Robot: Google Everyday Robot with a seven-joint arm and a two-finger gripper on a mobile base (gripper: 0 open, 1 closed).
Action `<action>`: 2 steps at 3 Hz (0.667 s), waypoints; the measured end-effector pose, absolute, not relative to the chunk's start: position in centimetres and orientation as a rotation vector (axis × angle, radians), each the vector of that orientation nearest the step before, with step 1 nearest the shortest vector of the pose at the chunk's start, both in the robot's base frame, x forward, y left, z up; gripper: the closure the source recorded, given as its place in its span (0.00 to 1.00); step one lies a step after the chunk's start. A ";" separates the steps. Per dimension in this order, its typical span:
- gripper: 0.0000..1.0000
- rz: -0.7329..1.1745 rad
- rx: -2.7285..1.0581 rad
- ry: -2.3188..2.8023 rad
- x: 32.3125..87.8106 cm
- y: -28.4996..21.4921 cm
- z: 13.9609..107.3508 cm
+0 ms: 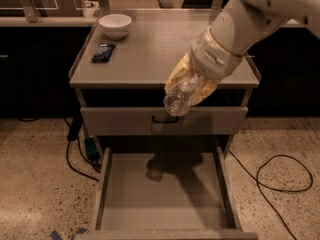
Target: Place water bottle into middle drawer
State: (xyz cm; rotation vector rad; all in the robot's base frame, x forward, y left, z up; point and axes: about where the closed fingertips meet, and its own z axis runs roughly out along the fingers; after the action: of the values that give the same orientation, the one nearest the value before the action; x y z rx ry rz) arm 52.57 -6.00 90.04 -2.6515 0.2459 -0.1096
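My gripper (192,84) is shut on the water bottle (179,98), a clear crinkly plastic bottle that points down and to the left. It hangs in the air in front of the cabinet's top edge, above the open middle drawer (165,196). The drawer is a wide shallow grey tray pulled out toward the camera. Its floor is bare and carries the shadow of bottle and arm. The bottle's cap is hidden.
A white bowl (115,25) and a dark flat packet (103,52) sit on the cabinet top (150,54) at the left. A shut drawer front with a black handle (164,119) lies above the open drawer. Cables (280,176) lie on the speckled floor.
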 end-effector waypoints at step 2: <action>1.00 0.018 -2.669 0.297 45.7 -7.4 82.7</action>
State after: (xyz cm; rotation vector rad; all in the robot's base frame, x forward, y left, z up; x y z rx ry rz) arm 45.72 -7.36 82.66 -2.6688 0.2974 0.0177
